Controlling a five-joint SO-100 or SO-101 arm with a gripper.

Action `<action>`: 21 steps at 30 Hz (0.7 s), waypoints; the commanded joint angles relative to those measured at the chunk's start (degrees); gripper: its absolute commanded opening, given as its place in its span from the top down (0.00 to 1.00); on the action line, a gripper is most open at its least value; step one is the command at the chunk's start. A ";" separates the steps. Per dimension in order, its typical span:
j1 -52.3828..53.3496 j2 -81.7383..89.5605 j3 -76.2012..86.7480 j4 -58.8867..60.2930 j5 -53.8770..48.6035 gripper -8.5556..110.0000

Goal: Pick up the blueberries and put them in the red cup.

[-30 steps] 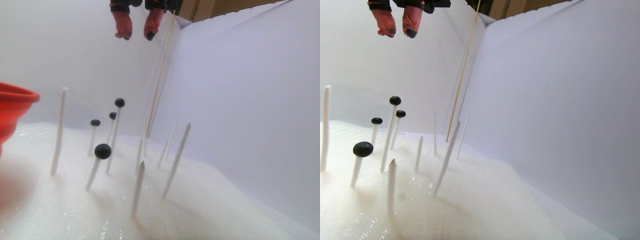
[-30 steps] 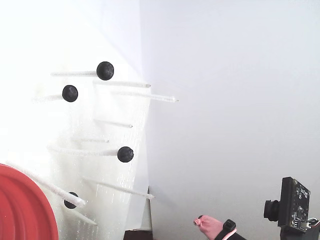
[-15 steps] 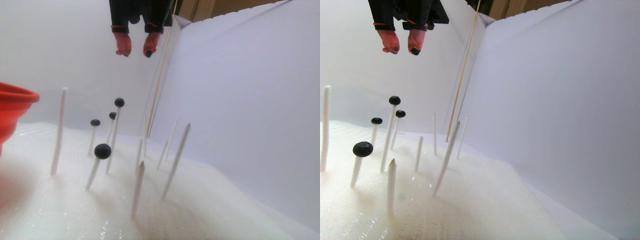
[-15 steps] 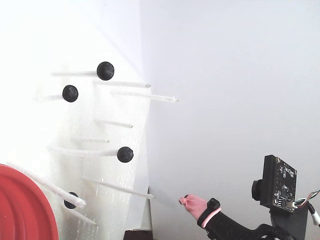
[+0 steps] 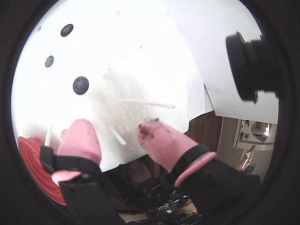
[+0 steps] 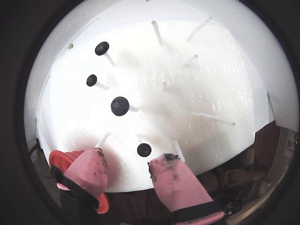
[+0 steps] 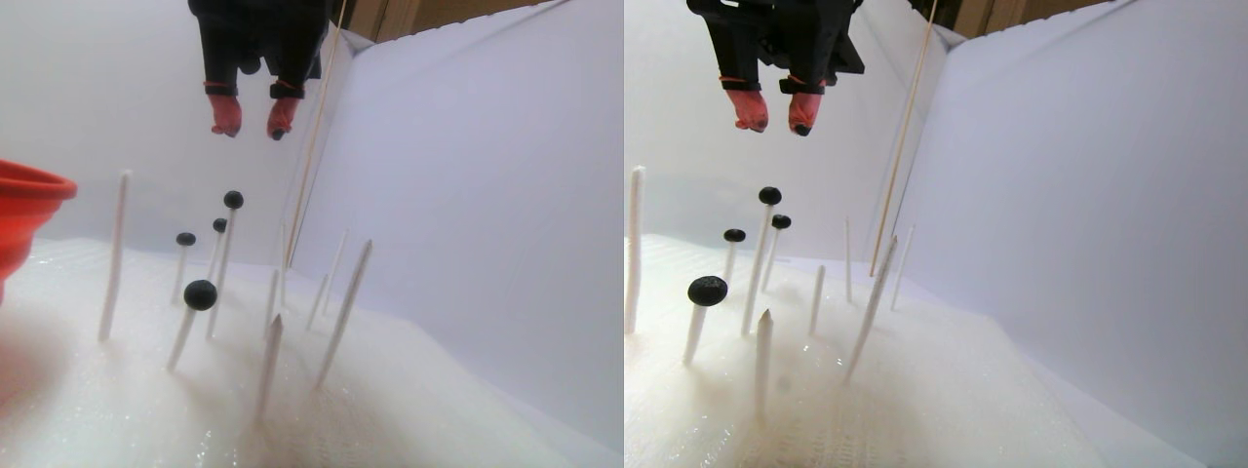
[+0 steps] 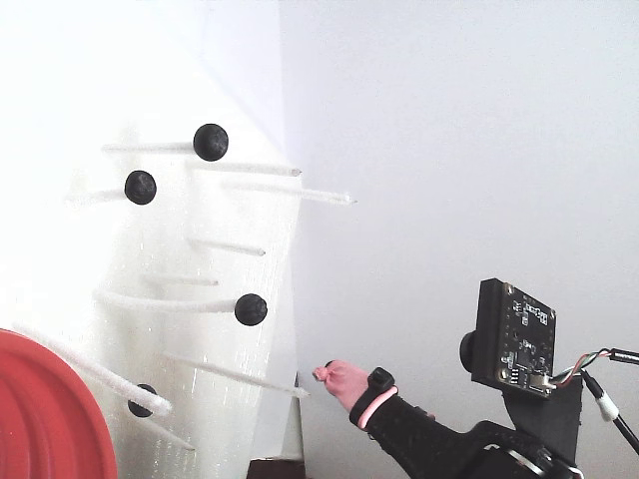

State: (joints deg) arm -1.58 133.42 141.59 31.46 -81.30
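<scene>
gripper is hovering with pink fingers parted and empty, nearest blueberry sitting on its white stick just ahead between them; descending straight should avoid bending neighbouring sticks.

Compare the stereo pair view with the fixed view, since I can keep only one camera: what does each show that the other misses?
Only the stereo pair view shows both pink fingertips of the gripper, apart and empty above the berries, and a thin tan rod leaning in the wall corner. Only the fixed view shows the camera board riding on the arm and the ridged rings of the red cup; it catches just one fingertip. Both show the four blueberries sitting on white sticks, part of the cup and the white walls.
</scene>
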 commanded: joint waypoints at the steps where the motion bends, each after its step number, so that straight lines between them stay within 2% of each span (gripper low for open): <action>1: -0.26 -0.79 -1.85 -2.37 -0.35 0.77; 21: -1.23 -12.39 -3.43 -11.07 -1.76 0.77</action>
State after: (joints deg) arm -2.81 121.11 141.59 22.24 -82.18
